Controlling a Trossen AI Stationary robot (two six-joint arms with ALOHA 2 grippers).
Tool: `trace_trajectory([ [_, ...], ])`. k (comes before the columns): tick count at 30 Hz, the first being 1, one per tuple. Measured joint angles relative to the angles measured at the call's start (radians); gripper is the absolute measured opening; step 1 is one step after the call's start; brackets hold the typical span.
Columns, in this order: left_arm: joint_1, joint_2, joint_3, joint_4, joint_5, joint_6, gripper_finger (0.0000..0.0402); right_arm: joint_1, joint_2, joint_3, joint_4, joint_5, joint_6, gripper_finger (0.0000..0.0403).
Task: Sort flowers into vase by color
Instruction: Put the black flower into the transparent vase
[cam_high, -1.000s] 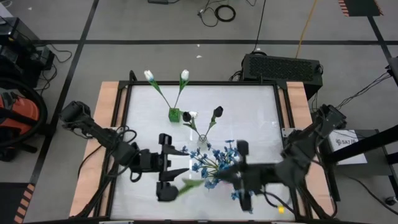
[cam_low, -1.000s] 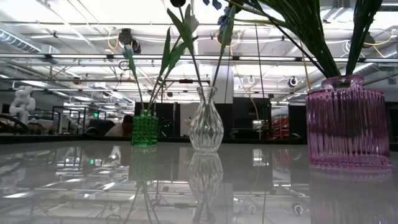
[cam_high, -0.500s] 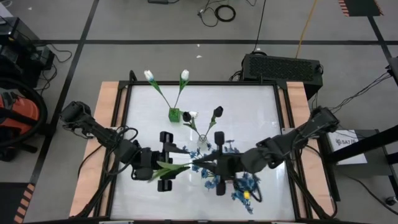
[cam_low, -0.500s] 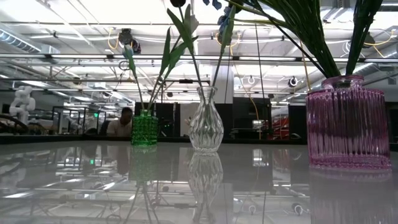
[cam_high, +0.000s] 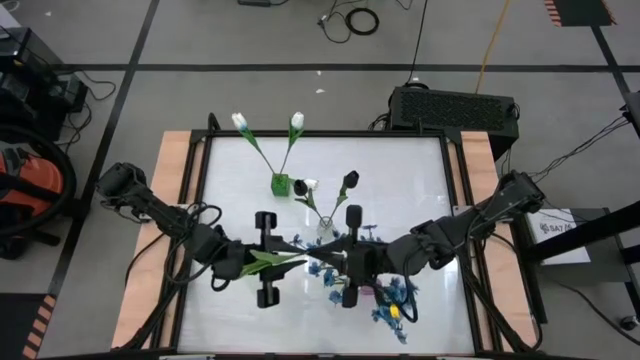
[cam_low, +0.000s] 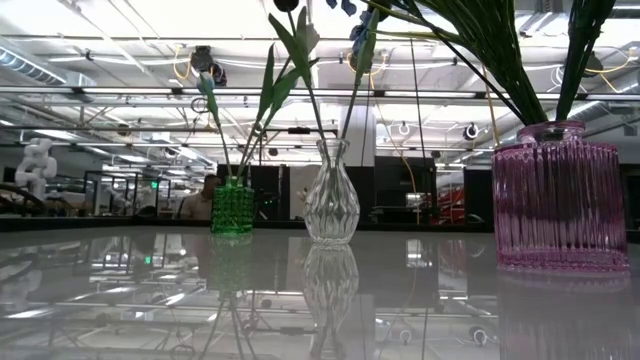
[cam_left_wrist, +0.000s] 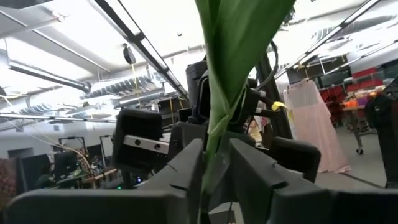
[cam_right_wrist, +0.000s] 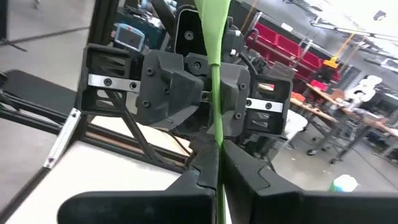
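1. High view first: three vases stand on the bench (cam_high: 400, 160). The green vase (cam_high: 280, 184) at the back holds two white tulips (cam_high: 240, 122), so that colour looks sorted.
2. The clear vase (cam_high: 326, 228) at the middle carries one black bud (cam_high: 350, 181) and a white-and-dark bloom (cam_high: 309, 186) beside it; whether that one belongs there I cannot tell.
3. The pink vase (cam_low: 556, 195), plain in the low view, holds a thick bunch of green stems; from above, the blue sprays (cam_high: 392, 300) spread over it, near the front edge.
4. One flower is not yet placed: a green stem (cam_right_wrist: 216, 74) with a broad leaf (cam_high: 272, 259), held in the air above the front middle of the bench, between the two arms. Its bloom's colour cannot be made out.
5. The right gripper (cam_right_wrist: 219, 163) has its fingers pressed tight on that stem.
6. The left gripper (cam_left_wrist: 214, 163), facing it, has its fingers narrow about the leafy part of the same stem; whether they pinch it firmly I cannot tell.
7. My judgement: a hand-over is under way and the task is near its end, with this stem left to seat in the matching vase.
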Motion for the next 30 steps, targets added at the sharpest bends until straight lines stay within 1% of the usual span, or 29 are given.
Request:
trace_trajectory([
  [2,0.0,0.0,0.0,-0.001,-0.004,0.001,0.0072,0.002,0.0,0.0,-0.003,0.026,-0.013,0.0006],
  [8,0.0,0.0,0.0,0.0,-0.011,0.026,0.0015,0.002,0.0,0.0,-0.016,0.023,-0.012,0.0006],
  [11,0.0,0.0,0.0,-0.002,-0.012,0.026,0.001,0.002,-0.001,0.0,-0.016,0.029,-0.011,0.001],
  [14,0.001,-0.008,0.0,-0.014,-0.015,0.028,0.001,0.013,-0.018,0.0,-0.054,0.093,0.02,0.0029],
  [16,0.002,-0.027,0.0,-0.039,-0.024,0.028,0.0008,0.017,-0.045,-0.001,-0.128,0.129,0.053,0.0053],
  [18,0.003,-0.051,0.0,-0.077,-0.029,0.025,0.0008,0.016,-0.083,-0.001,-0.223,0.149,0.124,0.0081],
  [21,0.013,-0.078,0.001,-0.148,-0.033,0.02,0.0007,0.015,-0.143,0.0,-0.383,0.151,0.229,0.0124],
  [24,0.029,-0.11,0.0,-0.202,-0.052,0.014,0.0006,0.022,-0.199,-0.001,-0.556,0.146,0.312,0.0158],
  [27,0.052,-0.149,0.0,-0.29,-0.051,-0.034,0.0006,0.022,-0.263,-0.001,-0.691,0.145,0.388,0.0177],
  [30,0.094,-0.184,0.0,-0.391,-0.053,-0.102,0.0005,0.021,-0.307,0.0,-0.769,0.149,0.487,0.0179],
])
